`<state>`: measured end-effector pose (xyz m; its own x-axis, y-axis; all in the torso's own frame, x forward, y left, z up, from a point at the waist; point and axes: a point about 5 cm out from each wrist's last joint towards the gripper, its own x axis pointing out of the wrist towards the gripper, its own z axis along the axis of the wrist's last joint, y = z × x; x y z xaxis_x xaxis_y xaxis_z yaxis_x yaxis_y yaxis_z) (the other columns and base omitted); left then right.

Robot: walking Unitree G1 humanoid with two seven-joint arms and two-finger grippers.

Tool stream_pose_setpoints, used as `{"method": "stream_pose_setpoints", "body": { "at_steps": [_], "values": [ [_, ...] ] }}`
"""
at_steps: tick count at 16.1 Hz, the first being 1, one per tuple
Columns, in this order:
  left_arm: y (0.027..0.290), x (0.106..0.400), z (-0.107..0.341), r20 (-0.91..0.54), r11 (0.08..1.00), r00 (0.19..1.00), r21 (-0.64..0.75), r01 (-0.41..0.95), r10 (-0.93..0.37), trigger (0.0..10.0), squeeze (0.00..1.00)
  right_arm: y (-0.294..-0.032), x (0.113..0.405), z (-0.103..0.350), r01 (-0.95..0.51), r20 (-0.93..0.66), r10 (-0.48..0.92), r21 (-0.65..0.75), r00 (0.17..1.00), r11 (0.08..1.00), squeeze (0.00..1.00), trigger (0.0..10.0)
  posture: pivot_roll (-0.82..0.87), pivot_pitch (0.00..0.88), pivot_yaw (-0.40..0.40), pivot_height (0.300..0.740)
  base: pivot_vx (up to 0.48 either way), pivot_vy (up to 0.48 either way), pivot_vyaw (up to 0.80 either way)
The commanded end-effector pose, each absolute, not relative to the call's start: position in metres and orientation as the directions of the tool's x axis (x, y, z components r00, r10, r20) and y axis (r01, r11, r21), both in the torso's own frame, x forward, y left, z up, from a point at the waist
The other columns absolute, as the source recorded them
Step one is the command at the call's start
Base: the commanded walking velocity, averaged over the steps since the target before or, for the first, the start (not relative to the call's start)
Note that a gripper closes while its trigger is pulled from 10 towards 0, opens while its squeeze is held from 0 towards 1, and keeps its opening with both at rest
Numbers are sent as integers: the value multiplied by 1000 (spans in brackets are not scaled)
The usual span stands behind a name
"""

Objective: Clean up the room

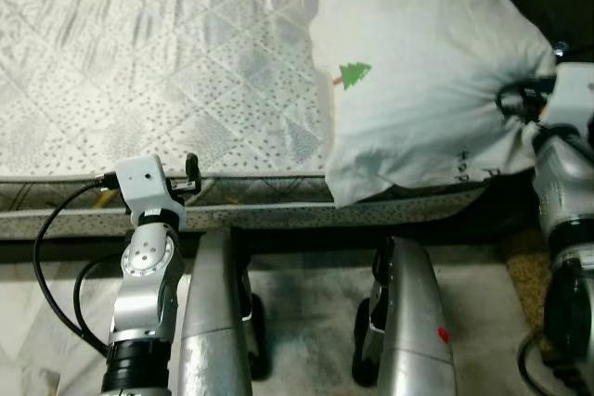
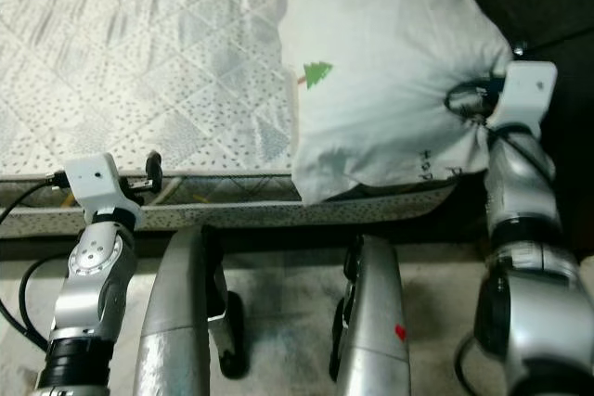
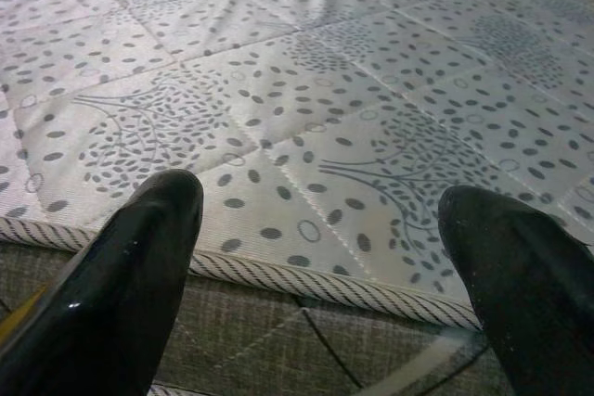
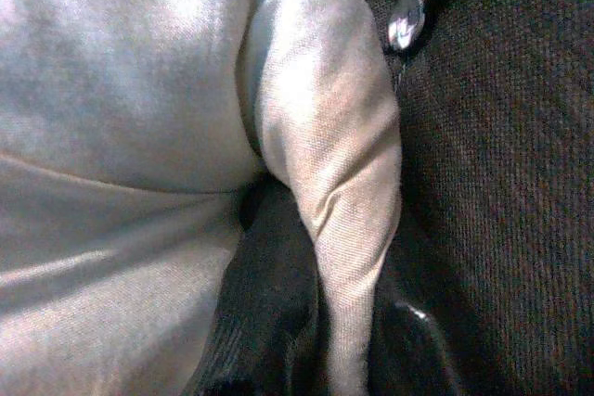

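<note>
Closest to the head camera, at six o'clock: two silver cylindrical robot legs (image 1: 218,322) over a pale grey floor (image 1: 306,312). At eight o'clock, left gripper (image 3: 320,257) raised at the near edge of a white quilted mattress with a grey leaf and dot print (image 1: 158,62), its two glossy black fingers (image 3: 121,294) spread wide apart, pinching nothing, tips hovering just over the striped piping of the mattress edge. Black cable (image 1: 51,266) looping from the left wrist down past the silver forearm. From twelve to two o'clock, a large white cloth pillow with a small green tree motif (image 1: 418,71) lying on the right end of the mattress, its near corner overhanging the mattress edge, some small dark lettering near that lower side. At three o'clock, right gripper (image 2: 473,99) pushed against the right-hand side of the pillow, fabric puckered into radiating creases there. Through the right wrist camera, a fold of the white cloth pinched between the right fingers (image 4: 269,322), drawn up into a narrow ridge. Just beside that fold, dark brown woven upholstery (image 4: 501,183) with a small shiny metal stud (image 4: 406,20), touching the pillow's edge. Same dark material at one o'clock beyond the pillow in the head views.
</note>
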<state>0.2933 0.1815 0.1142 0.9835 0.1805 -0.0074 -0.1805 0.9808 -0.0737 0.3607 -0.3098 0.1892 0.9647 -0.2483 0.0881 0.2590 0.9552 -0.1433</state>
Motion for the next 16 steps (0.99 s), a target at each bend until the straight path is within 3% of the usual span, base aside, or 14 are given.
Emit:
{"method": "stream_pose_setpoints", "body": {
  "at_steps": [1, 7, 9, 11, 13, 16],
  "values": [
    [183, 291, 108, -25, 981, 983, -61, -184, 183, 10000, 0, -320, 350, 188, 316, 134, -301, -107, 944, 943, 0, 0, 51, 165, 28, 498, 0, 0, 0],
    [180, 296, 110, -20, 983, 985, -63, -173, 172, 10000, 0, -290, 336, 159, 244, 105, -235, -75, 966, 967, 0, 0, 50, 157, 30, 498, 0, 0, 0],
    [180, 296, 109, -20, 983, 985, -66, -173, 172, 10000, 0, -270, 341, 154, 202, 81, -196, -66, 977, 977, 0, 10000, 57, 150, 27, 498, 0, 0, 0],
    [179, 296, 109, -21, 983, 985, -70, -172, 171, 10000, 0, -254, 343, 156, 165, 104, -160, -37, 982, 986, 1000, 10000, 60, 144, 24, 498, 0, 0, 0],
    [180, 297, 109, -22, 982, 985, -73, -174, 173, 10000, 0, -241, 344, 156, 159, 129, -152, -49, 980, 986, 1000, 10000, 62, 135, 22, 498, 0, 0, 0],
    [179, 299, 110, -20, 981, 984, -78, -176, 175, 10000, 0, -240, 342, 164, 213, 182, -194, -95, 964, 972, 1000, 10000, 58, 130, 24, 498, 0, 0, 0]
  ]
}}
